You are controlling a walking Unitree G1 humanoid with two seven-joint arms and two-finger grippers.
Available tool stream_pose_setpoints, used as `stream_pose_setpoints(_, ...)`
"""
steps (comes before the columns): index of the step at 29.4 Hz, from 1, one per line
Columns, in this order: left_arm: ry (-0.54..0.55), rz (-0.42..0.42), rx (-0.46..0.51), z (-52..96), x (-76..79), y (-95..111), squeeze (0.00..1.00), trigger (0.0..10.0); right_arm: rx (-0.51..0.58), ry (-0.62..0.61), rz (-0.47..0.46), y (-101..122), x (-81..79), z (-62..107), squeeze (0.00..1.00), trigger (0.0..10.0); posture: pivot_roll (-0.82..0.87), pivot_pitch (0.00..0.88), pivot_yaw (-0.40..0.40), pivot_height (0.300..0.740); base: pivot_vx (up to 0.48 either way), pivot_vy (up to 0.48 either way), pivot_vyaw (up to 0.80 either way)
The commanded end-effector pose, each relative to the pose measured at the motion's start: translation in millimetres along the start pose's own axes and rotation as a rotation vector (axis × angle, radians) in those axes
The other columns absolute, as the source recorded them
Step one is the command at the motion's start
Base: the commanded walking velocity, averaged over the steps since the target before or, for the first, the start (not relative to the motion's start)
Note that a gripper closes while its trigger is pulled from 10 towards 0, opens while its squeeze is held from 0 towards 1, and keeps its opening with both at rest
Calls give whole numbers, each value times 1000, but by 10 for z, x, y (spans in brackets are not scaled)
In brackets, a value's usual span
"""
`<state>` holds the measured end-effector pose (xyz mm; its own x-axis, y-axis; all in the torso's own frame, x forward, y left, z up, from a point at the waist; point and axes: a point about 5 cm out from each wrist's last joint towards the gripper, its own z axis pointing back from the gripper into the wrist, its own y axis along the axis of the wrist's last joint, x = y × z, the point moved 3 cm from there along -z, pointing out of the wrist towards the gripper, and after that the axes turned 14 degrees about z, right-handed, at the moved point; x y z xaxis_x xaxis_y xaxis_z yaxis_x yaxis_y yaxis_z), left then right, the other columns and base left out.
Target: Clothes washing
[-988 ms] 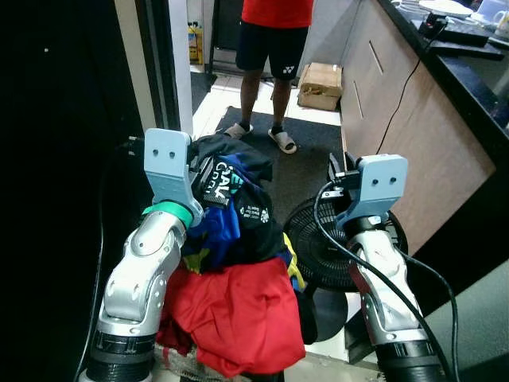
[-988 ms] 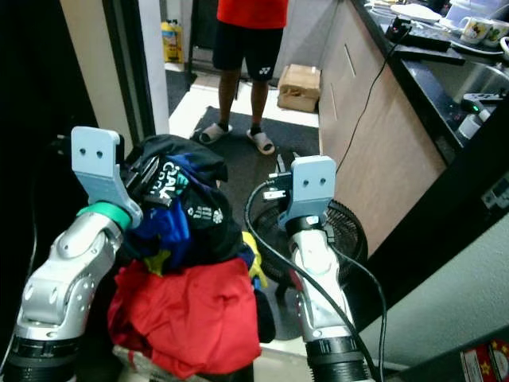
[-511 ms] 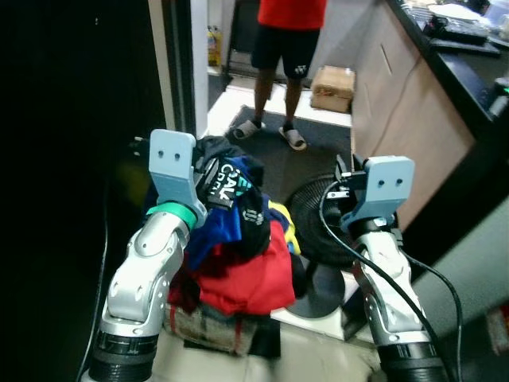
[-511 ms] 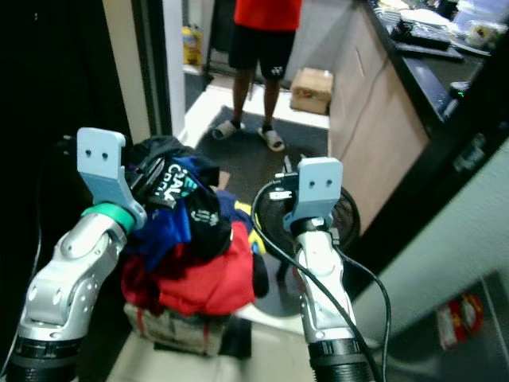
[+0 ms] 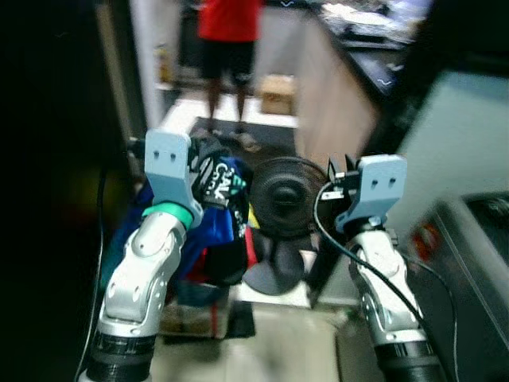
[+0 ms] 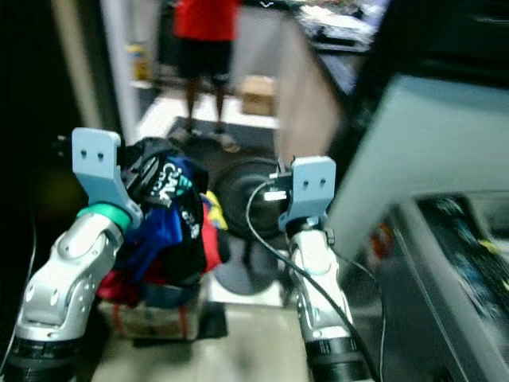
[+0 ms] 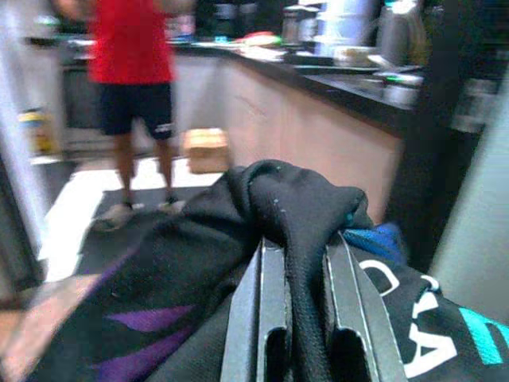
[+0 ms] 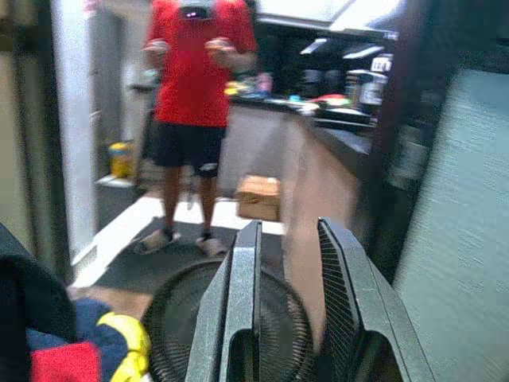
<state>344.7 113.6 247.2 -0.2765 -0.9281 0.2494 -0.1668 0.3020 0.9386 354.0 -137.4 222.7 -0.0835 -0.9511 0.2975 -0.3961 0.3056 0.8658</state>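
Item: black and blue jersey. It hung from the left gripper (image 7: 294,314) and draped downward along the inner side of the left forearm, so its long axis ran roughly top to bottom. The jersey (image 7: 238,239) had white and teal lettering.

Holder: left gripper, fingers (image 7: 246,318) drawn close together with a fold of the black jersey pinched between them and bulging over their tips. The left arm was bent at the elbow, forearm raised, gripper held up in front of the body at about chest height.

Second effector: right gripper (image 8: 286,294), fingers slightly parted with a narrow gap and nothing between them. The right arm was raised to match the left, forearm upright, well apart from the jersey.

Surroundings: a black floor fan (image 5: 285,195) stood just beyond the jersey, between the two arms. A grey appliance (image 5: 469,247), too blurred to identify, lay to the robot's right. A person in a red shirt and dark shorts (image 8: 191,95) stood farther off by the kitchen counter (image 7: 318,79).

Judgement: the load lay wholly on the left side, so any delivery toward the right would probably call for a turn of the body, with the free right gripper nearer to whatever must be opened.
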Motion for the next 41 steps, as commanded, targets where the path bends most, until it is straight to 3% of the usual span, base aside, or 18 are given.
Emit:
stream_pose_setpoints(1,-21,-4,42,-27,38,110,0,10000,6,-1,-3,33,9,-27,0,10000,95,0,-3,740,0,0,-800)
stream_pose_setpoints(10,-24,-15,51,-40,28,143,0,10000,15,-9,-8,51,22,-50,0,10000,98,0,0,740,0,0,-800)
stream_pose_setpoints(14,-31,-48,86,-69,14,248,0,10000,29,-35,-58,104,54,-73,0,10000,102,0,3,740,0,0,-800)
stream_pose_setpoints(15,-40,-90,124,-94,0,372,0,10000,62,-57,-115,202,102,-109,0,10000,102,0,6,740,0,0,-800)
stream_pose_setpoints(18,-50,-123,176,-120,-7,552,0,10000,125,-64,-146,380,145,-154,0,10000,103,0,9,740,0,0,-800)
stream_pose_setpoints(28,-99,-139,320,-138,70,1083,0,10000,325,-47,-155,946,209,-256,0,10000,104,0,14,740,0,0,-800)
stream_pose_setpoints(32,-94,-108,340,-122,69,1146,0,10000,363,-15,-113,1028,152,-249,0,10000,104,0,14,740,0,0,-800)
stream_pose_setpoints(41,-68,-100,342,-122,33,1142,0,10000,366,2,-122,1054,128,-239,0,10000,115,0,5,740,0,0,-800)
